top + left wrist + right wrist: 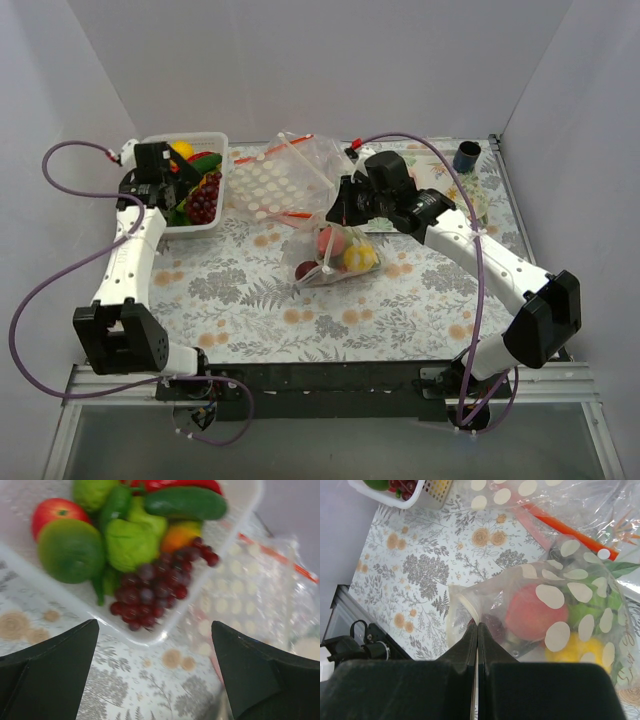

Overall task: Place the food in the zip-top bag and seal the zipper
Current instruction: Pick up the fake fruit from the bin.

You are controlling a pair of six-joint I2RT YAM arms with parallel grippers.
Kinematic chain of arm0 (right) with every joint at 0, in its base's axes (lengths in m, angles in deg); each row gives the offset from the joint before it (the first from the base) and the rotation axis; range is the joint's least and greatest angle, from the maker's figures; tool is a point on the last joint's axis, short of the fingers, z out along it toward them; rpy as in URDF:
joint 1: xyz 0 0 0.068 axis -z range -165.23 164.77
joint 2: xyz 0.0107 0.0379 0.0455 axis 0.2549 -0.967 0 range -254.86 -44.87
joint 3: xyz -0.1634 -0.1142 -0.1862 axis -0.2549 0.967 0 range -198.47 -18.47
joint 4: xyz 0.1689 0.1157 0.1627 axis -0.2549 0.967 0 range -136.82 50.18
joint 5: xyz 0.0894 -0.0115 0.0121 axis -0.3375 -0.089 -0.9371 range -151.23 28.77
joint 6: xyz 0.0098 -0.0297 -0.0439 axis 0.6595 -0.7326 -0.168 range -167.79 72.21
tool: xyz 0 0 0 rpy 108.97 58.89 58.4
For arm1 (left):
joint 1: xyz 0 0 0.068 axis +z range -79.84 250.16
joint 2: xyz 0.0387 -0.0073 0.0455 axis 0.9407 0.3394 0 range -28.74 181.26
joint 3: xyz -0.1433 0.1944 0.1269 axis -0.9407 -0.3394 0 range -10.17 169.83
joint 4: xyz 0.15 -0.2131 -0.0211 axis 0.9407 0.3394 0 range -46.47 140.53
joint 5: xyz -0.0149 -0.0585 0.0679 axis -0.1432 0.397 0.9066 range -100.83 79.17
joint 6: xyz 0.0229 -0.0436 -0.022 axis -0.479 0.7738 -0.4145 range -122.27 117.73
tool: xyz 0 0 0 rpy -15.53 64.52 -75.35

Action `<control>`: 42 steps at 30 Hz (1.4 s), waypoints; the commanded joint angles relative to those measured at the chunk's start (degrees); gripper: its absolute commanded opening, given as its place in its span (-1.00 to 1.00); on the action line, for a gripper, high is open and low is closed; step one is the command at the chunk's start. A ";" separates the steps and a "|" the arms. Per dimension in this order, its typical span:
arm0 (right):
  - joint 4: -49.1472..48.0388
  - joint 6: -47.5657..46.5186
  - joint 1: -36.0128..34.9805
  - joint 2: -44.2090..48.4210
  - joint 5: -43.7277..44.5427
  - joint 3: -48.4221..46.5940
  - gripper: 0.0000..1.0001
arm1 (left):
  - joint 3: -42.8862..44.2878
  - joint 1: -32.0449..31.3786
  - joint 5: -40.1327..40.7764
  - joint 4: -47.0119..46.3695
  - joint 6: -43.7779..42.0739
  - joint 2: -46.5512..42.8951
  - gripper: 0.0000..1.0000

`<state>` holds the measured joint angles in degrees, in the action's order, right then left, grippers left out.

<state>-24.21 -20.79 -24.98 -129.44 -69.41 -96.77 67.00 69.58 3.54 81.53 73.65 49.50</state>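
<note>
**Thin plastic could slip**

Our right hand [477, 626] is closed, pinching the edge of the bag [570, 575], which sits mid-surface with some food [535, 612] inside. Our left hand [155, 625] hangs open over the grapes [150, 590] in the basket [150, 637]. If the plastic slips free, the mouth may collapse and the grapes miss.

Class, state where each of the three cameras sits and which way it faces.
Top external: above and behind, looking down on the table; left arm and right arm show.
Left wrist: looks down at the basket of food; open left jaws show.
Right wrist: looks down at the zip-top bag; shut right jaws pinch it.
Shared: grapes, in top and left wrist.
</note>
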 commanded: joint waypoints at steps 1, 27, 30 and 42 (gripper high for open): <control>-4.77 -0.37 0.28 1.61 -4.38 1.22 -0.97 | -3.33 9.53 2.26 0.94 1.25 4.02 0.91; -7.41 -1.25 0.28 3.10 -6.84 4.74 -0.97 | 5.36 20.53 -7.25 -1.17 3.36 15.90 0.75; -7.58 -0.90 0.28 2.93 -7.02 4.91 -0.97 | 7.20 20.53 -7.08 -0.29 2.83 15.80 0.76; -7.06 -0.90 0.20 2.93 -6.49 4.74 -0.97 | 14.33 20.53 -4.71 0.41 4.23 28.71 0.66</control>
<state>-29.13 -21.18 -24.98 -128.37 -75.56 -91.74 79.50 90.04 -2.51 80.42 77.10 75.36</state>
